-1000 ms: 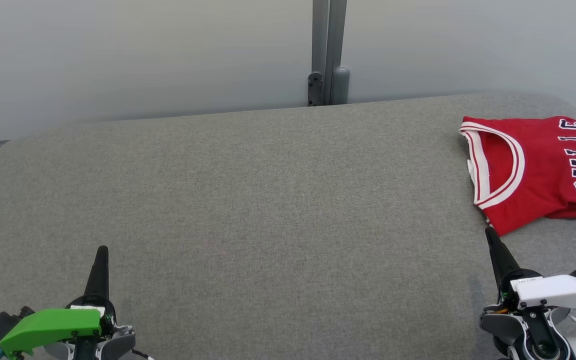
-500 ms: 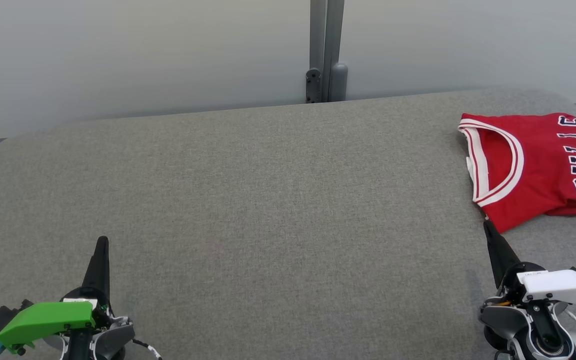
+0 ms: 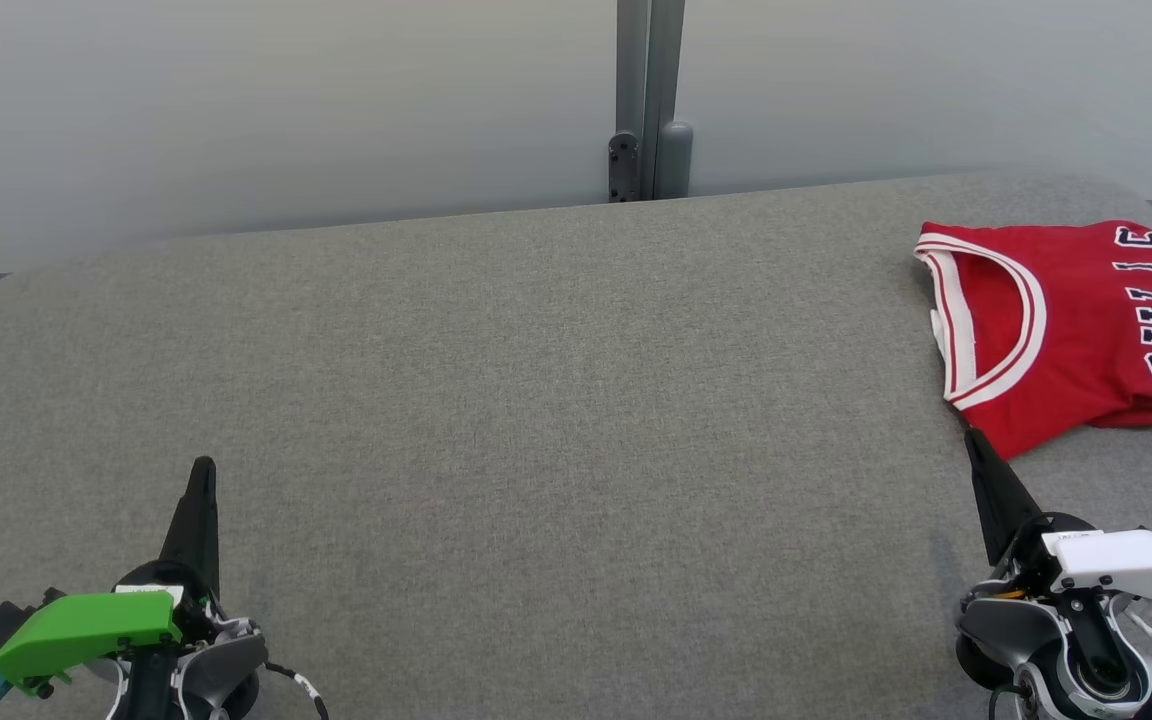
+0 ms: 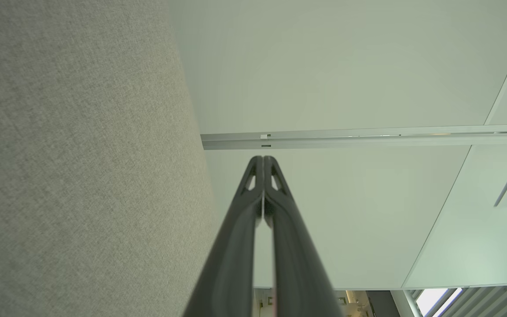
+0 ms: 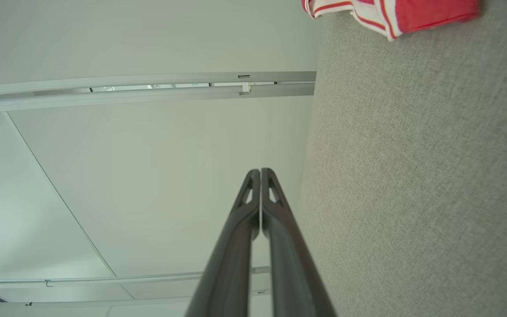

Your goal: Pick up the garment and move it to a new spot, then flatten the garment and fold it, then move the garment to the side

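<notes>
While the left gripper (image 3: pixel 202 468) rests pinched closed over the grey cushion (image 3: pixel 536 400), the right gripper (image 3: pixel 972 436), closed and empty too, sits just beside the folded red jersey (image 3: pixel 1086 330) at far right. The neckline faces left and the long axis runs left-right. The head view reads BULLS; the right wrist view gives striped trim.

Grey fabric surface (image 3: pixel 536 380), pale wall panels (image 3: pixel 286 100)
</notes>
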Controlling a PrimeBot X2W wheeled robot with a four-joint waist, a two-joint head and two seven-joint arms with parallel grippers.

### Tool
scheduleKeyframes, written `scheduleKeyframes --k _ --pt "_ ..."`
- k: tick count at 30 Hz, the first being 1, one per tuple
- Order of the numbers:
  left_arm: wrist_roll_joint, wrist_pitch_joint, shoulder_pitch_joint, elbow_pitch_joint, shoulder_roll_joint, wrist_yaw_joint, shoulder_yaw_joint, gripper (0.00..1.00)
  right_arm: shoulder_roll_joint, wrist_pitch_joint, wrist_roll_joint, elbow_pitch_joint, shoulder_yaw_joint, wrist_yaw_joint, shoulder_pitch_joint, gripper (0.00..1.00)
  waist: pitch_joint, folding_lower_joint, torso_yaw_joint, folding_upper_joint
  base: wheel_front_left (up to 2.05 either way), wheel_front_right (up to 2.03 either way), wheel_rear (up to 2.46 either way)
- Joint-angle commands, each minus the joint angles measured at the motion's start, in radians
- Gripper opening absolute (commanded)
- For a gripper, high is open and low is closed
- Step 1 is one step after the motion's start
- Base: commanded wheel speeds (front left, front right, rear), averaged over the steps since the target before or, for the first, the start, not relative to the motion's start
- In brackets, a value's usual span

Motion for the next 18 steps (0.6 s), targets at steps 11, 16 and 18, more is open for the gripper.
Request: scheduleKeyframes --k 11,16,18 --pt "-0.001 0.004 -0.012 -0.002 0.007 -0.006 0.003 0.00 -0.005 0.003 0.007 0.002 -0.002 0.000 -0.006 0.00 0.000 0.0000 0.000 0.0000 0.00 0.00 0.00" --pt "-0.001 0.004 -0.012 -0.002 0.007 -0.006 0.003 0.00 -0.005 0.003 0.007 0.002 -0.002 0.000 -0.006 0.00 0.000 0.0000 0.000 0.0000 0.00 0.00 0.00" --pt "-0.001 0.004 -0.012 -0.002 0.007 -0.006 0.003 0.00 -0.005 0.003 0.007 0.002 -0.002 0.000 -0.006 0.00 0.000 0.0000 0.000 0.0000 0.00 0.00 0.00"
